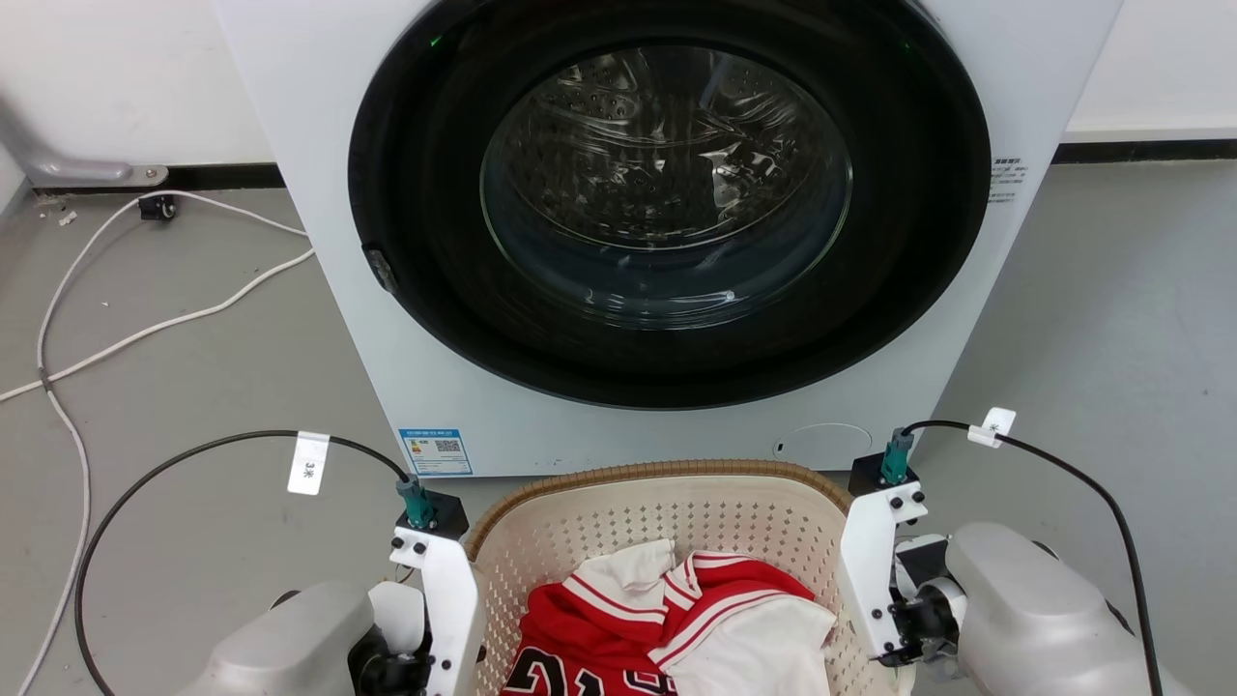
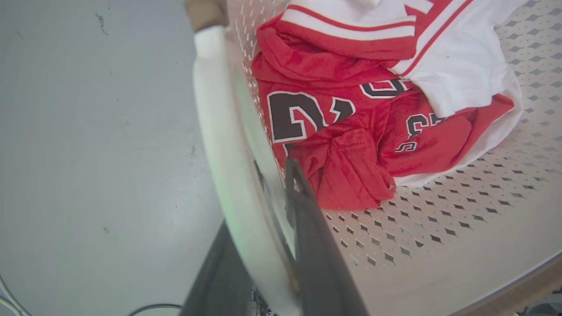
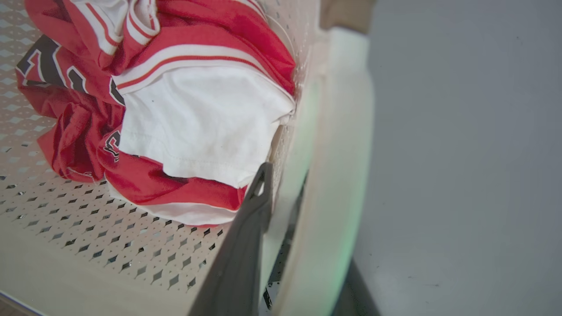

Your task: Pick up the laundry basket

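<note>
Left gripper and right gripper each clamp their fingers across a white side handle of the laundry basket. Gripping opposite sides should lift it level off the floor.

One laundry basket, one washing machine, two pale forearms.

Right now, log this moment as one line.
left gripper: shut on laundry basket | right gripper: shut on laundry basket | inside: red-and-white clothes

Head looks down; both wrists close, sharing laundry basket.
</note>
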